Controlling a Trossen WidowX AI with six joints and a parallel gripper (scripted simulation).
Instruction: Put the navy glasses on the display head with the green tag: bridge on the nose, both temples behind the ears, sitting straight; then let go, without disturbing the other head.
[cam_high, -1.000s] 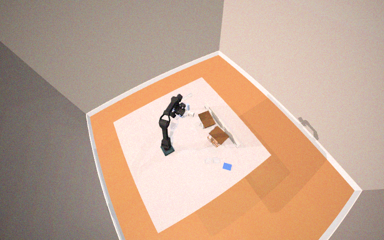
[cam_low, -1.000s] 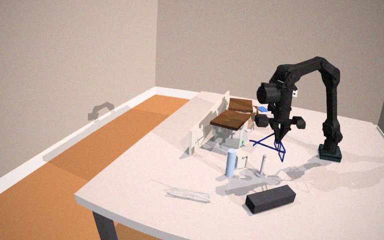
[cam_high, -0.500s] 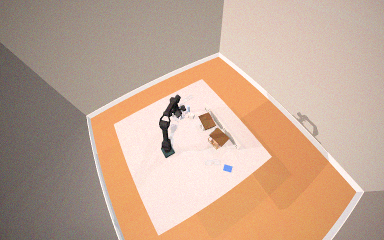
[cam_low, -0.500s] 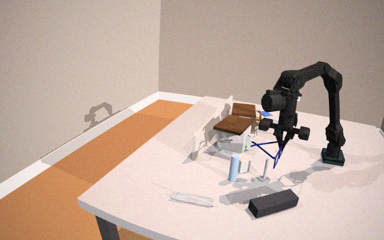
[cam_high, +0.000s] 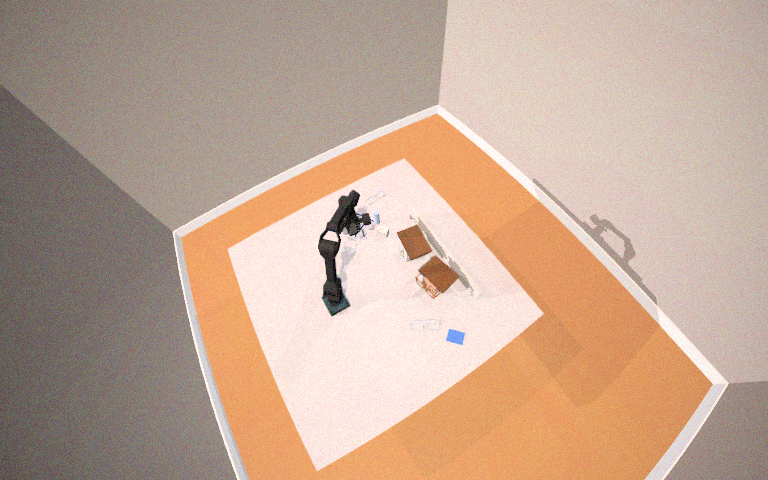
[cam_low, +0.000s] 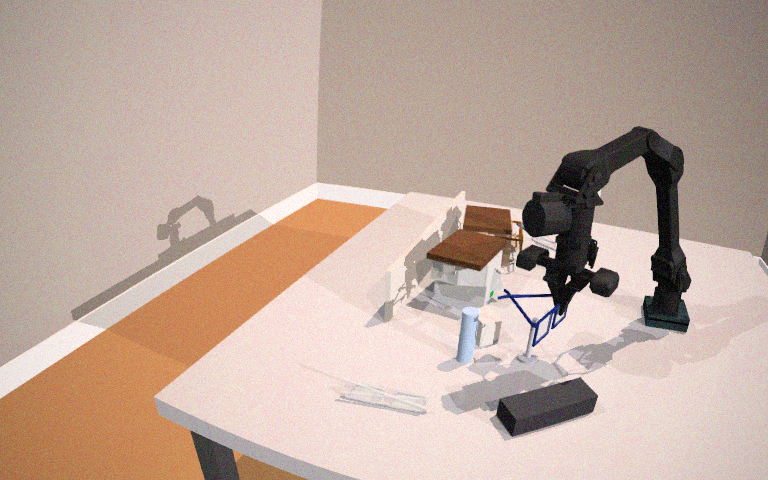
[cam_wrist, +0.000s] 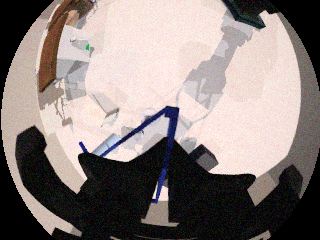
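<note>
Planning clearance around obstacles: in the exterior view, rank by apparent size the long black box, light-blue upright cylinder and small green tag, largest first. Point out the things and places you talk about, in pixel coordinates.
1. Long black box (cam_low: 546, 408)
2. Light-blue upright cylinder (cam_low: 467, 336)
3. Small green tag (cam_low: 491, 294) (cam_wrist: 88, 47)

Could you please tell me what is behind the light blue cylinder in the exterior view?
Behind the cylinder is a small off-white block. Its right part shows; anything directly behind the cylinder is covered.
</note>
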